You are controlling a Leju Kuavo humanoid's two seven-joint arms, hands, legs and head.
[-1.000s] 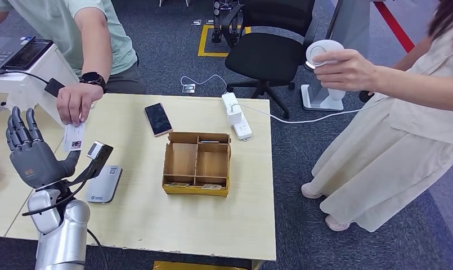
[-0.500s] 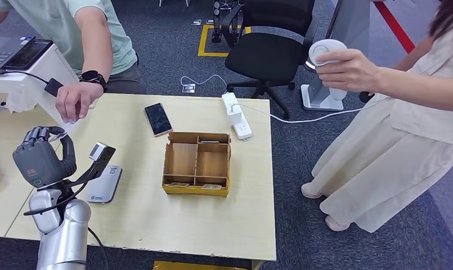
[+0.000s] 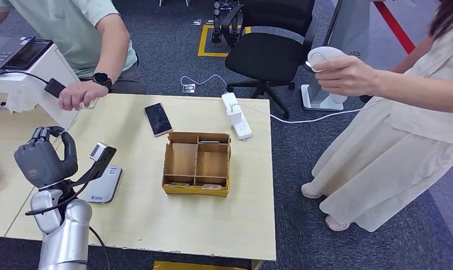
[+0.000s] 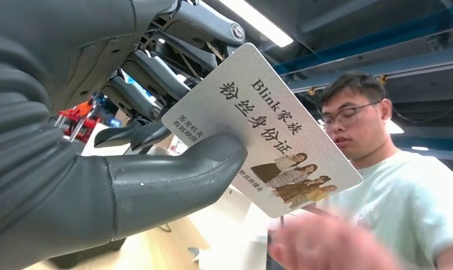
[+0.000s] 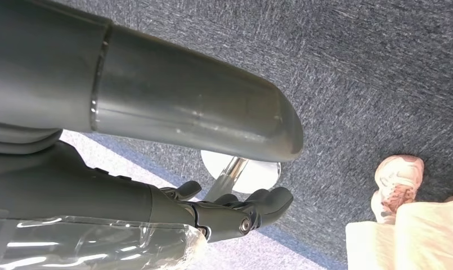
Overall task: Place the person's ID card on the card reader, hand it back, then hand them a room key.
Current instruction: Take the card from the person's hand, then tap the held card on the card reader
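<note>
A pale wood-grain desk point(image 3: 156, 219) stands on dark blue-grey carpet point(image 3: 303, 247), a black swivel office chair point(image 3: 266, 53) parked behind it beside a yellow square marked on the floor point(image 3: 204, 42). A white power strip point(image 3: 235, 115) lies at the desk's far edge — its cable trailing off across the carpet. Overhead, a fluorescent strip light point(image 4: 258, 22) glows against dark ceiling beams.

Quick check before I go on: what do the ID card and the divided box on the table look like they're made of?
ID card: looks like stiff glossy plastic, flat and unbent in the left hand, with printed text and photos. Divided box: probably thin wood or brown cardboard, matte, with straight thin partitions; the view leaves it open.
</note>
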